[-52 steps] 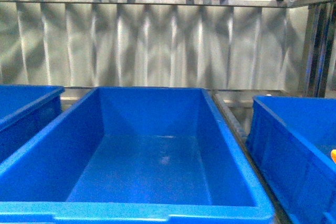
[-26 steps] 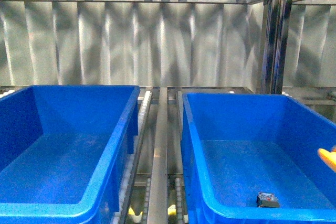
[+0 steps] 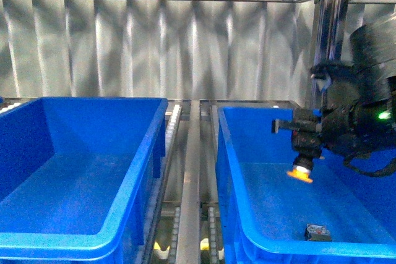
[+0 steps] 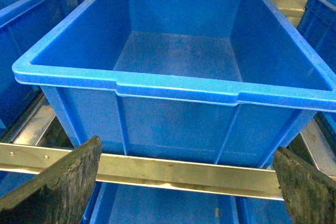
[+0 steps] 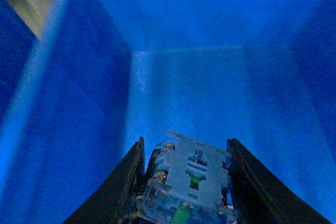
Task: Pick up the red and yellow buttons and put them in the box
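In the front view my right gripper hangs inside the upper part of the right-hand blue box, shut on a yellow button with its yellow cap pointing down. In the right wrist view the button's body sits clamped between the two dark fingers, with the box's blue floor beyond. A small dark part lies on that box's floor. My left gripper is open and holds nothing, facing the outer wall of another blue crate. No red button shows.
A second blue crate stands at the left in the front view. Metal roller rails run between the two crates, with a grey pleated curtain behind. A steel crossbar runs under the crate in the left wrist view.
The front view has swung from one centred crate to two crates side by side. My right arm has come in from the right, carrying the yellow button over the right-hand box.
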Available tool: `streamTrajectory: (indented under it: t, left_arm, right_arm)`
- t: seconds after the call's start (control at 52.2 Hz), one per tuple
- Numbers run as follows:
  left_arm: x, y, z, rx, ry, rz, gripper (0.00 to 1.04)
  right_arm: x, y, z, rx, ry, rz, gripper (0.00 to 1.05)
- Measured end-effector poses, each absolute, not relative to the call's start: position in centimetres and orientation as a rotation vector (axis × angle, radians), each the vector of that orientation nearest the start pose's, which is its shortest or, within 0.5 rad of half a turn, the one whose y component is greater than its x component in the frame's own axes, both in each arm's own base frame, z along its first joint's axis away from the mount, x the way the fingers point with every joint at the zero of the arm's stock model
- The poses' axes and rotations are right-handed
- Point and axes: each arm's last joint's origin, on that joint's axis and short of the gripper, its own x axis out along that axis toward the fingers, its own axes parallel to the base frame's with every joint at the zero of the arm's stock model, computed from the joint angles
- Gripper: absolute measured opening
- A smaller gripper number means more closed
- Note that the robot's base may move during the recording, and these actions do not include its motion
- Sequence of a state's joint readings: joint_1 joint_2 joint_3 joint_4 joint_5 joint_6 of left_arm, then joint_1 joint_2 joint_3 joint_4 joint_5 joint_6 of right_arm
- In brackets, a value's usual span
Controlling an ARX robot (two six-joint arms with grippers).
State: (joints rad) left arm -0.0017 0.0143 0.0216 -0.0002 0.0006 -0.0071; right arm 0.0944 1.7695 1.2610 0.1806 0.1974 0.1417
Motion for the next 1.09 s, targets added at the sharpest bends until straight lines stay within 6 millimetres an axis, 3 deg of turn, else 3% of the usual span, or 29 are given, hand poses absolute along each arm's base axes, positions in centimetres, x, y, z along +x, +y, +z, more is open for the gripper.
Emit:
streamTrajectory:
  t: [0.115, 0.23, 0.498, 0.574, 0.613, 0.785, 0.881, 0.957, 1.091]
  left_arm:
    - [9.7, 0.0, 17.0, -0.007, -0.007, -0.002, 0.97]
    - [9.7, 0.0, 17.0, -0.007, -0.007, -0.002, 0.97]
    - [9.7, 0.0, 17.0, -0.007, -0.007, -0.002, 0.97]
    - [9.7, 0.0, 17.0, -0.007, -0.007, -0.002, 0.97]
    - [9.7, 0.0, 17.0, -0.007, -0.007, -0.002, 0.97]
    - [9.7, 0.0, 17.0, -0.007, -0.007, -0.002, 0.97]
    - [9.7, 0.0, 17.0, -0.007, -0.007, -0.002, 0.97]
    - [9.7, 0.0, 17.0, -0.007, -0.007, -0.002, 0.97]
    - [9.7, 0.0, 17.0, -0.007, -0.007, -0.002, 0.97]
  right_arm:
    - [44.9, 2.2, 23.9, 0.023, 0.471, -0.160, 0.37]
    - [47.4, 1.1, 22.5, -0.014, 0.558, -0.190, 0.37]
    - [49.6, -0.3, 19.0, -0.092, 0.717, -0.230, 0.37]
    - [50.0, -0.3, 19.1, -0.105, 0.712, -0.236, 0.37]
    - [50.0, -0.4, 19.1, -0.112, 0.703, -0.242, 0.45]
    - [49.1, -0.3, 19.0, -0.094, 0.652, -0.230, 0.71]
    - [47.6, -0.1, 20.2, -0.079, 0.603, -0.207, 0.85]
    - [45.2, 0.1, 23.1, -0.068, 0.527, -0.195, 0.99]
    - [41.1, 0.1, 27.1, -0.026, 0.410, -0.196, 0.98]
